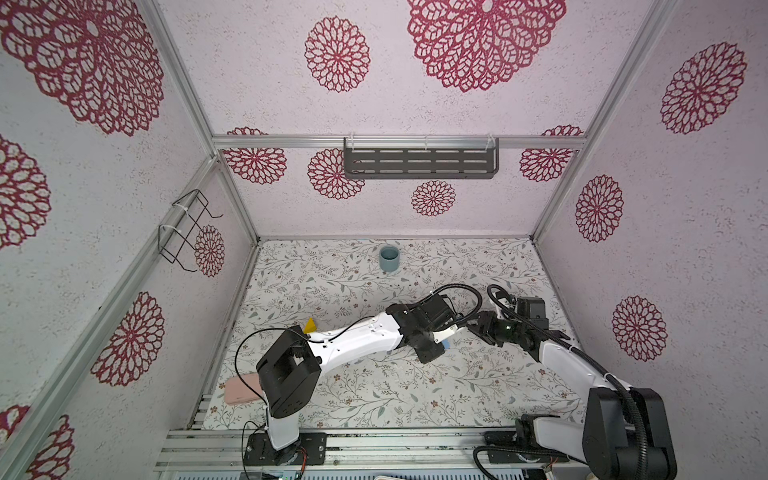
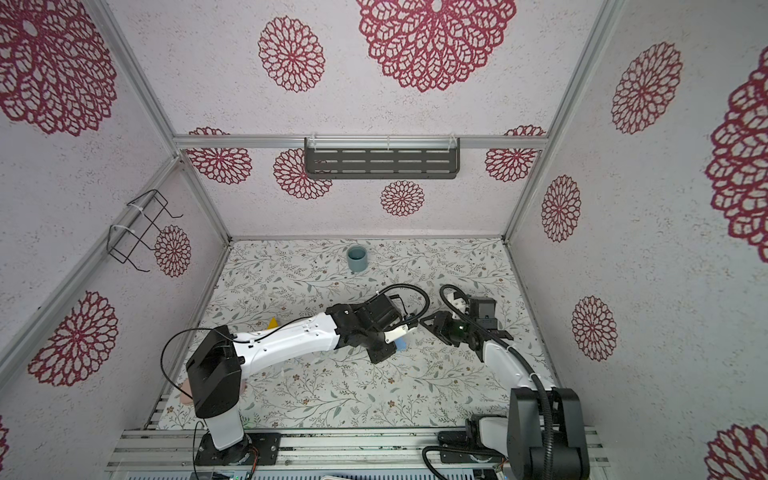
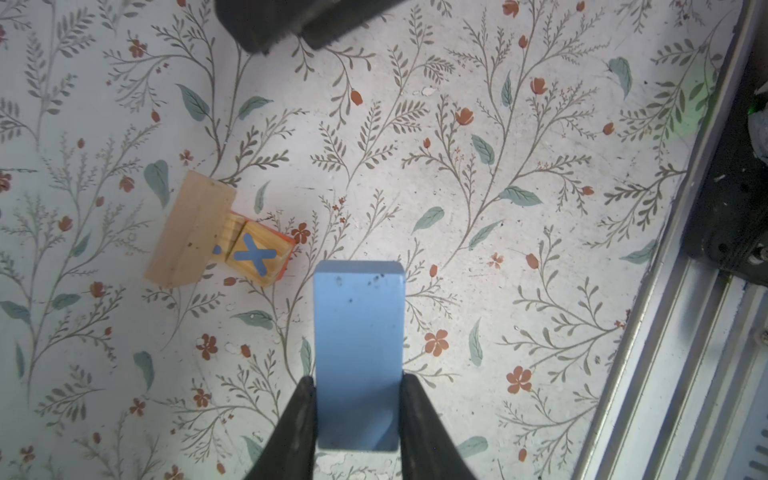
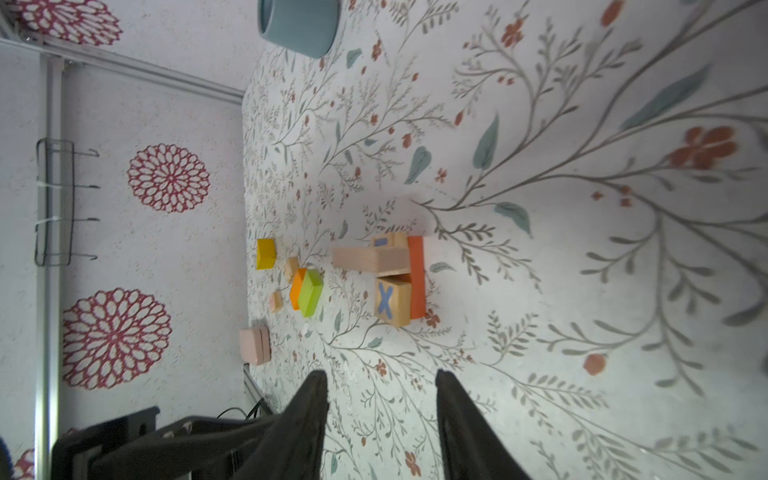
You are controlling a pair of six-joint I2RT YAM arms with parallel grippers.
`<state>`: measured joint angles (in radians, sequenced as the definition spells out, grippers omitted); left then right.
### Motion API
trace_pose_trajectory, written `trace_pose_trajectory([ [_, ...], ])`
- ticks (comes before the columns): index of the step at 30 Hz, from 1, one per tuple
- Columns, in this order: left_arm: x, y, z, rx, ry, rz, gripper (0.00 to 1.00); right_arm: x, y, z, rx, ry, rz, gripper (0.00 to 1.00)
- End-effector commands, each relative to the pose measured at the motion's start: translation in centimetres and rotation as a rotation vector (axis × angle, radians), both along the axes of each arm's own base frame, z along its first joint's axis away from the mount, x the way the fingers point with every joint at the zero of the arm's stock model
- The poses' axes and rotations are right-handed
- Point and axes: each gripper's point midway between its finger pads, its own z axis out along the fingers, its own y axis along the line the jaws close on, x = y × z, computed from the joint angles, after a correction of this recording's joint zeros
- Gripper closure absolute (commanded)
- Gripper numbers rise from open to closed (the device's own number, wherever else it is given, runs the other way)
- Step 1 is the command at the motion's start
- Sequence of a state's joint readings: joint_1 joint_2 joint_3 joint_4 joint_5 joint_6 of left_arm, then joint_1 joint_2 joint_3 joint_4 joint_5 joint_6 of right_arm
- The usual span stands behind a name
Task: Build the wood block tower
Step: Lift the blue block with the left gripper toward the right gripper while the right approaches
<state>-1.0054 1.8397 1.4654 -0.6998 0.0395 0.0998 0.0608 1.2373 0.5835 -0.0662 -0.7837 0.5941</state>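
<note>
Left gripper (image 3: 358, 388): you have its jaws clamped on the sides of the blue block (image 3: 358, 332), which projects forward beyond them. Right gripper (image 4: 380, 384): its jaws stand apart with nothing between them. You find the tower (image 4: 390, 278) directly ahead of the right gripper: orange block (image 4: 417, 276), two letter cubes (image 4: 390, 301), tan block (image 4: 370, 259) laid on top. Green block (image 4: 312, 293) and yellow wedge (image 4: 266, 253) lie beyond it

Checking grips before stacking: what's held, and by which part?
The left gripper clamps the blue block across its long sides near one end; the right gripper holds nothing.
</note>
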Motion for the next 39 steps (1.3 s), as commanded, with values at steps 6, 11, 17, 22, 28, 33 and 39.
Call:
trace_pose_trajectory([
  [6, 2.9, -0.3, 2.2, -0.053, -0.037, -0.006, 0.77, -0.7, 3.9, 2.9, 0.134, -0.060, 0.167, 0.55],
  [11, 3.3, -0.6, 2.0, -0.053, -0.032, -0.014, 0.77, -0.8, 4.8, 3.9, 0.186, -0.084, 0.202, 0.55],
  [17, 3.4, -0.8, 1.8, -0.052, -0.031, -0.018, 0.77, -1.0, 5.8, 4.5, 0.226, -0.092, 0.241, 0.58],
  [22, 4.1, -0.4, 1.8, -0.056, -0.032, -0.002, 0.77, -1.2, 6.1, 4.7, 0.238, -0.091, 0.250, 0.62],
  [28, 4.8, -0.3, 2.6, -0.076, -0.050, 0.009, 0.77, -1.4, 6.4, 4.3, 0.241, -0.073, 0.259, 0.65],
  [33, 4.9, -0.4, 2.9, -0.084, -0.052, 0.007, 0.77, -1.4, 6.7, 4.3, 0.243, -0.071, 0.269, 0.66],
  [39, 5.0, -0.5, 3.1, -0.086, -0.062, 0.010, 0.77, -1.2, 6.9, 3.8, 0.239, -0.057, 0.270, 0.66],
])
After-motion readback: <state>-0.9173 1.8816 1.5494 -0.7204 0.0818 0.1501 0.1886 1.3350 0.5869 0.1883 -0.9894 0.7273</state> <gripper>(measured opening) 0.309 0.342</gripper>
